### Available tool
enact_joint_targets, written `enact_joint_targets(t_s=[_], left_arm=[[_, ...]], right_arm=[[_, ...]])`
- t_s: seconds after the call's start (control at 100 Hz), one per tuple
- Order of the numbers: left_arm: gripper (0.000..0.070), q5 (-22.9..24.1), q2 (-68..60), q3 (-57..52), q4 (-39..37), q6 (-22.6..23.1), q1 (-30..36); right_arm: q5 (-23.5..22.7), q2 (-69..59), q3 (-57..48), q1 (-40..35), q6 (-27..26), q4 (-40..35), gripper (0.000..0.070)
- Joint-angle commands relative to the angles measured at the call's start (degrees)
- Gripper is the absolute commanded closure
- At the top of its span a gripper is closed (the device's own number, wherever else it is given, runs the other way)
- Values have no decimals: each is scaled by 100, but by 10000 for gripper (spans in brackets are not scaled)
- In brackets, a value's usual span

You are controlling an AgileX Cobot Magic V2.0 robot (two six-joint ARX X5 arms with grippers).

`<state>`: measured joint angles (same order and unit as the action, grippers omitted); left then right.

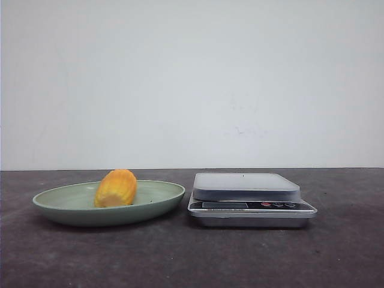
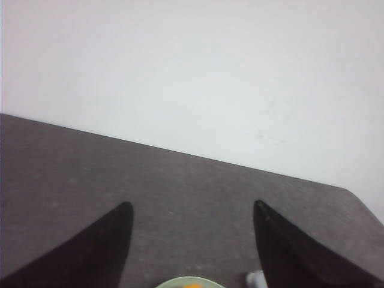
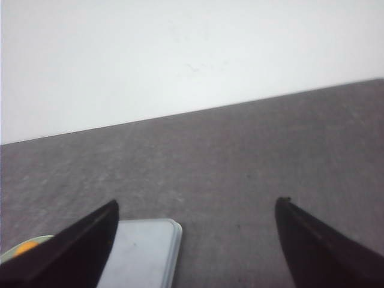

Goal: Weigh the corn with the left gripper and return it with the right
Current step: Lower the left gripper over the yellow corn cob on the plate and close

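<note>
Basically still needing the first grab: both jaws hanging released, left gripper (image 2: 191,240) wanting to come straight down across corn (image 1: 116,188) lying in green plate (image 1: 157,198) beside scale (image 1: 247,186).

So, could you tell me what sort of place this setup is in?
Probably a lab test bench: a bare dark table against a plain white wall, with only a digital scale and corn on a green plate.
</note>
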<state>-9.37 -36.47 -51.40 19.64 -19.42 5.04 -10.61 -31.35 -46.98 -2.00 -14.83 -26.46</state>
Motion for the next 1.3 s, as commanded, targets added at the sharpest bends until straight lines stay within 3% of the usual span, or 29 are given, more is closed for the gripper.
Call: enact_joint_targets(t_s=[0.0, 0.16, 0.36, 0.44, 0.82, 1.29], left_arm=[[308, -46, -308, -334, 13, 98, 199], [308, 144, -1268, -844, 9, 103, 1071], [305, 1287, -2610, -931, 55, 632, 2245], [305, 1519, -3132, -931, 48, 651, 2463], [305, 1711, -5200, -929, -81, 308, 2769], [306, 1709, -6207, -927, -52, 24, 2767]], right_arm=[[-13, -131, -367, -87, 249, -105, 150], [-15, -411, -1082, -289, 376, -520, 150], [-9, -605, -1550, -540, 389, -761, 150], [7, -605, -1576, -612, 396, -835, 149], [15, -603, -1576, -623, 518, -1091, 149], [15, -599, -1576, -623, 520, -1091, 149]])
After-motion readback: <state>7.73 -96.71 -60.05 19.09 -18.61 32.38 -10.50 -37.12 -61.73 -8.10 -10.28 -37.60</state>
